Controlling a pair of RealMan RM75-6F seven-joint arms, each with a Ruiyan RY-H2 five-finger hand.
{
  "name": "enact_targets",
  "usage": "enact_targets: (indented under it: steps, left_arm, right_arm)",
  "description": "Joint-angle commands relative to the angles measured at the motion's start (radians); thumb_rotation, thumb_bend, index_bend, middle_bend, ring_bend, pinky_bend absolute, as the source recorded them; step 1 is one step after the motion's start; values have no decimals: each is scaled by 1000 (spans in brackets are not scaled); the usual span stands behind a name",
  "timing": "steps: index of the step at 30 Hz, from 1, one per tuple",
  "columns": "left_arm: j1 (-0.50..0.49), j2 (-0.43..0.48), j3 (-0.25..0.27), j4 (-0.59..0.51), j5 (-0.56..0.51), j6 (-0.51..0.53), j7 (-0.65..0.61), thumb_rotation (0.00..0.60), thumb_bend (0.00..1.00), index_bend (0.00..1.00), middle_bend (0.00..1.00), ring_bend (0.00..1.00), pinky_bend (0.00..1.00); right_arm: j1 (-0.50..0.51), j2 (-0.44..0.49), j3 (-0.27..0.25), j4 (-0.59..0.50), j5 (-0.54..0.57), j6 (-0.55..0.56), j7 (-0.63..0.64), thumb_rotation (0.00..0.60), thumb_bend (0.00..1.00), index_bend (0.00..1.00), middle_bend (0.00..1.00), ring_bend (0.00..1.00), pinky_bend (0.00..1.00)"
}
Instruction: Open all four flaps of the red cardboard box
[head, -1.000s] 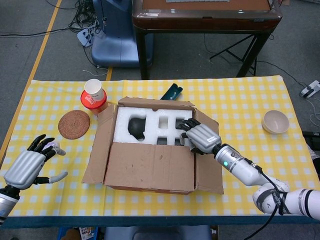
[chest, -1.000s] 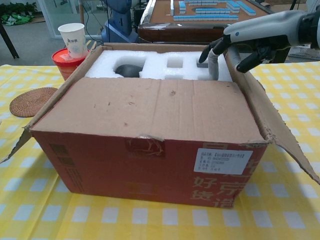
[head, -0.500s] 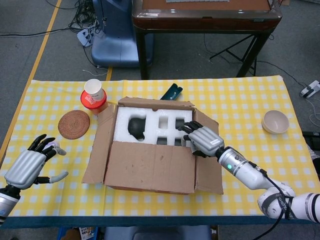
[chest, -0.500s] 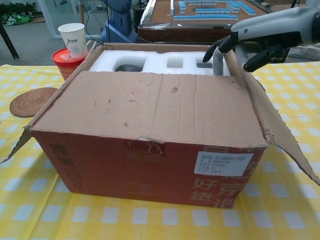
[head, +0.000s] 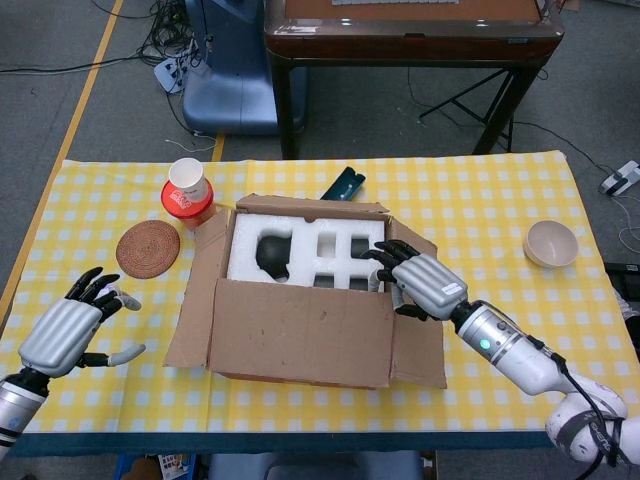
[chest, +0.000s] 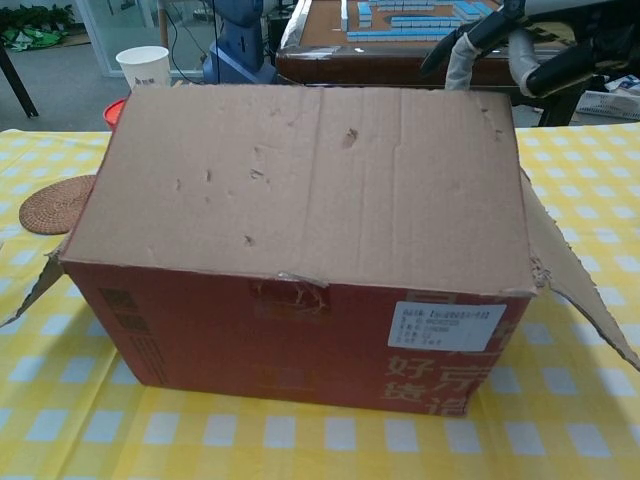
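- Yellow-and-white checked cloth is spread over the table (head: 480, 200), set on a grey floor strewn with cables.
- At the table's middle the box (chest: 300, 310) is seen, its near flap (head: 300, 330) raised; the side flaps are folded outward.
- White foam (head: 300, 245) with cut-outs is packed inside.
- A white label (chest: 447, 324) is stuck on the red front, its print too small to be read; beneath it the characters 好 and 货 are printed.
- The right hand (head: 425, 283) is held at the near flap's right end, fingers partly curled, nothing grasped.
- The left hand (head: 65, 330) is held spread and unladen, well apart.
- A bowl (head: 551, 243), coaster (head: 148, 248) and cup (head: 188, 182) are placed around.
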Motion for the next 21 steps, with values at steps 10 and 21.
enact_targets:
  steps: [10, 21]
  left_arm:
    - [1, 4, 0, -9, -6, 0, 15, 45, 102, 425, 338, 118, 0]
    - [5, 5, 5, -4, -8, -1, 17, 46, 102, 425, 338, 118, 0]
  right_arm:
    - [-69, 130, -14, -74, -278, 135, 357, 529, 1000, 434, 127, 0, 0]
    - [-60, 170, -59, -103, -430, 179, 499, 528, 1000, 434, 126, 0, 0]
